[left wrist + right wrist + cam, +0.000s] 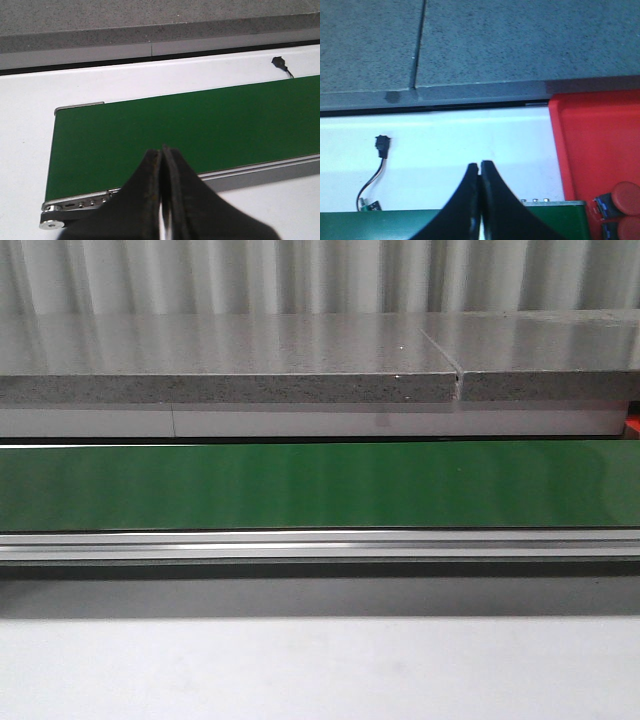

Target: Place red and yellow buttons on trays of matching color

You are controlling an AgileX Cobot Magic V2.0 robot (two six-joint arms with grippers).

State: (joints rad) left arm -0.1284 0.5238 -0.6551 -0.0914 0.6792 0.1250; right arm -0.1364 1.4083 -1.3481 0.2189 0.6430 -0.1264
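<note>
1. On the green conveyor belt (320, 485), no button shows in the front or left wrist views; its surface is bare where visible.
2. Right gripper (480, 167): jaws pressed together, holding nothing, poised above the white table (470, 145) near the belt's end.
3. Left gripper (162, 152): jaws likewise closed and empty, over the belt's opposite end.
4. Red tray (600, 145) already holds two red buttons (625, 197) near its belt-side corner. No yellow tray or yellow button is in view.
5. Handling judgement: buttons appear small, rigid, light plastic with smooth domed caps, probably slippery; grip across the squarer base below the cap.
6. A small black cable connector (382, 145) lies on the table, well clear of the tray.
</note>
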